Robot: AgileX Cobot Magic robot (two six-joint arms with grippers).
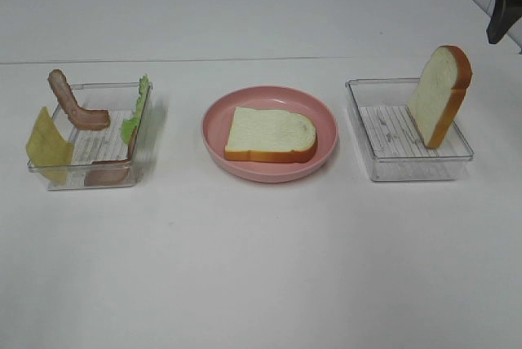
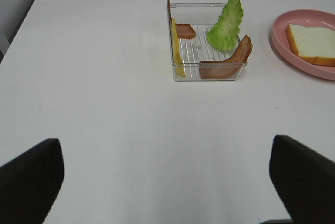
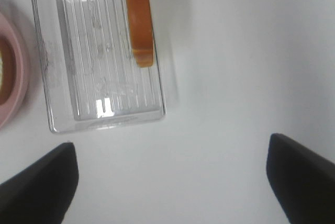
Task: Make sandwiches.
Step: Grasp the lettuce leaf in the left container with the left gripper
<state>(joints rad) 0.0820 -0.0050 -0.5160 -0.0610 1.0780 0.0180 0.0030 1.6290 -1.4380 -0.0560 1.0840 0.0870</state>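
Observation:
No stacked sandwiches show. One white bread slice [image 1: 271, 134] with an orange-brown crust lies flat on the pink plate [image 1: 269, 174]. A second slice [image 1: 440, 96] stands on edge in the right clear tray [image 1: 391, 165]. The left clear tray [image 1: 90, 178] holds yellow cheese [image 1: 47, 145], bacon strips [image 1: 73, 104] and green lettuce [image 1: 136, 108]. In the left wrist view my left gripper [image 2: 167, 182] is open over bare table, well short of that tray [image 2: 196, 5]. My right gripper [image 3: 167, 182] is open and empty beside the right tray [image 3: 94, 67], with the bread's crust [image 3: 138, 20] in sight.
White table all round the three containers, with a seam across the back. A dark part of my right arm [image 1: 503, 6] shows at the far right edge of the exterior high view, above and behind the right tray.

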